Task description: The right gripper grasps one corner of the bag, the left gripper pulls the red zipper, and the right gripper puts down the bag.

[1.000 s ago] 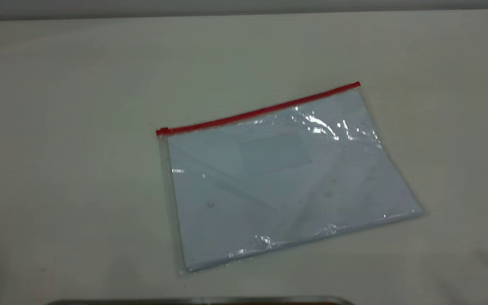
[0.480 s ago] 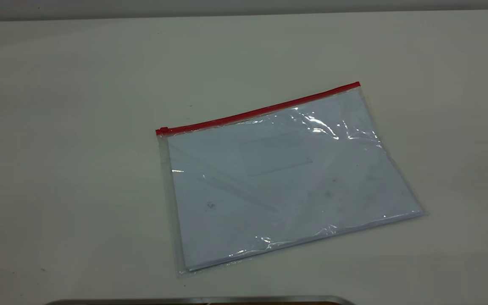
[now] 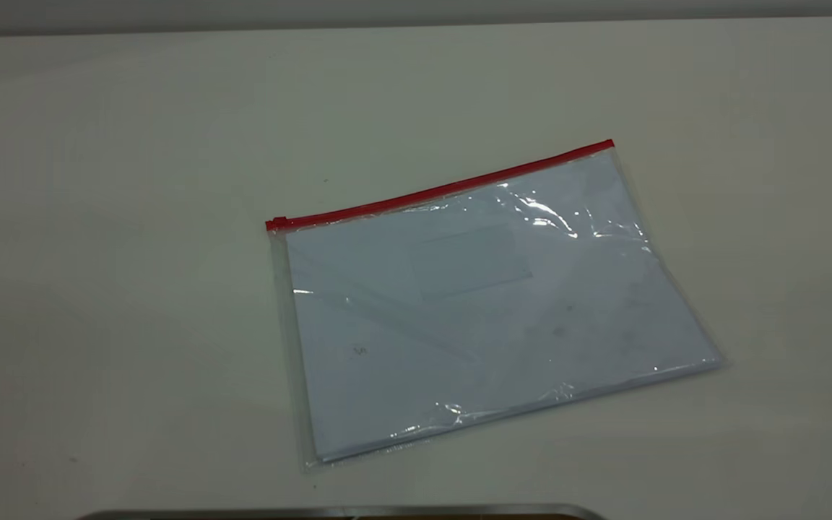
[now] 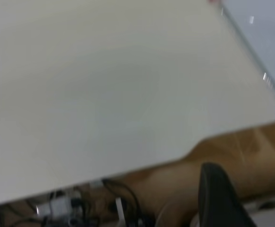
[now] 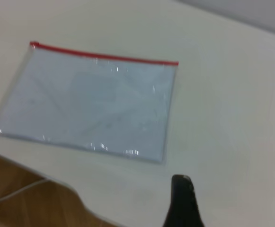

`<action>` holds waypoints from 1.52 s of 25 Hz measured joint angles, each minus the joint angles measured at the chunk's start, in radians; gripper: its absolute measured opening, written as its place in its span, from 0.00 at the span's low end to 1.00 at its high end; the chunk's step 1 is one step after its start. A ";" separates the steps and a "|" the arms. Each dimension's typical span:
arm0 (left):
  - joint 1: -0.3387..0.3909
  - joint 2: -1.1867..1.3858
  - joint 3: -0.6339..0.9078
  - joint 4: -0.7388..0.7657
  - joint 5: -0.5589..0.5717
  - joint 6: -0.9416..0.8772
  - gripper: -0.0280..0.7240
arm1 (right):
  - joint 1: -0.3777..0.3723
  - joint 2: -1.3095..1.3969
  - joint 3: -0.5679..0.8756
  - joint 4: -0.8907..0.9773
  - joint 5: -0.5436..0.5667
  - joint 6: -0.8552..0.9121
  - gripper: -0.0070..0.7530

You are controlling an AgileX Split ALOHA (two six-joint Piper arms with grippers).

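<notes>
The bag point(image 3: 488, 303) lies flat on the white table point(image 3: 134, 217), clear plastic with white sheets inside. The red zipper point(image 3: 445, 189) runs along its far edge, with the slider tab point(image 3: 279, 222) at the left end. The bag's corner point(image 3: 607, 148) at the right end lies free. Neither gripper shows in the exterior view. My left gripper point(image 4: 251, 177) is open and empty beyond the table's edge, far from the bag point(image 4: 265, 38). Of my right gripper only one finger point(image 5: 181, 196) shows, with nothing beside it, above the table near the bag point(image 5: 94, 104).
A metal edge point(image 3: 344, 511) runs along the bottom of the exterior view. The left wrist view shows the table's front edge point(image 4: 128, 170), brown floor point(image 4: 251, 146) and cables point(image 4: 80, 205) below it. Floor also shows in the right wrist view point(image 5: 23, 198).
</notes>
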 joint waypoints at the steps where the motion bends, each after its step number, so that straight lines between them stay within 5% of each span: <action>1: 0.000 -0.017 0.033 0.000 0.000 0.000 0.54 | 0.000 0.000 0.010 -0.002 -0.012 0.000 0.79; 22: -0.002 -0.101 0.110 -0.002 -0.044 -0.006 0.54 | 0.000 0.000 0.022 -0.025 -0.037 0.046 0.79; 30: 0.232 -0.266 0.110 -0.001 -0.045 -0.006 0.54 | 0.000 0.000 0.023 -0.026 -0.037 0.046 0.79; 38: 0.250 -0.340 0.110 -0.001 -0.038 -0.009 0.54 | 0.000 0.000 0.023 -0.026 -0.037 0.046 0.79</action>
